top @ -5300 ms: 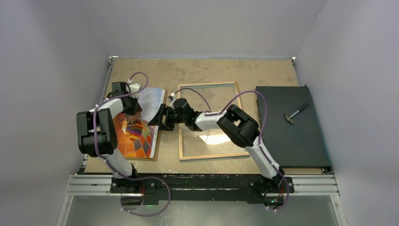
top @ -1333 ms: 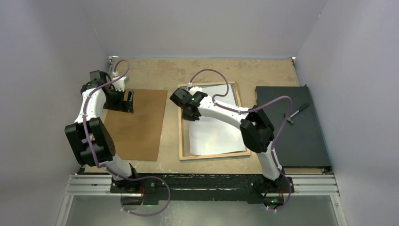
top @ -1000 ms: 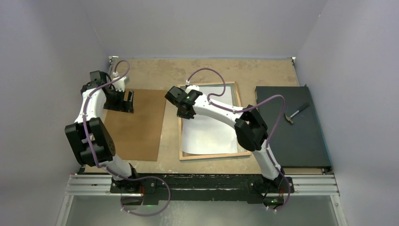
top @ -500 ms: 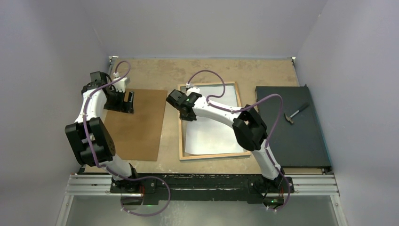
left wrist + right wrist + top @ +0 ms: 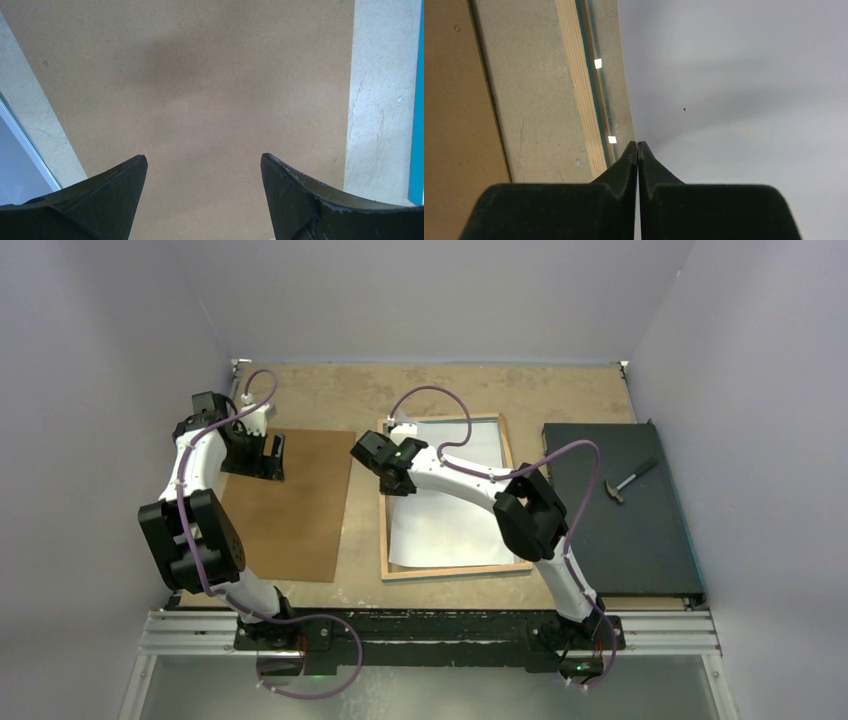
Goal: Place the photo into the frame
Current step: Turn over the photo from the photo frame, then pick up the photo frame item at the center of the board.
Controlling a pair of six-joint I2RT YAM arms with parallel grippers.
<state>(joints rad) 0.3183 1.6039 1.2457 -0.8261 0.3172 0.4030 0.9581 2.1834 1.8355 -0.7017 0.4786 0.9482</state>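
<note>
Our right end effector (image 5: 638, 148) has its two black fingers pressed fully together, the tips meeting right at the left edge of the thin rectangular photo (image 5: 450, 525). We cannot tell whether that edge is pinched between them or only nudged. The photo lies white back up inside the large rectangular frame with the light wood rim (image 5: 455, 570). From the right wrist, a narrowing sliver of clear glass shows between its edge and the left rim. Seconds ago the print sat face up on the plain brown backing board (image 5: 295, 520) and the pane was bare. A second ago it lay skewed in the frame, and now it sits squarer to the rim. We judge the placing nearly done, with only that left edge to settle and the sheet to be left lying flat. Further left, our left end effector (image 5: 204, 162) hangs over the board on the tabletop (image 5: 400, 390), fingers spread wide, holding nothing, unmoved over the last second.
</note>
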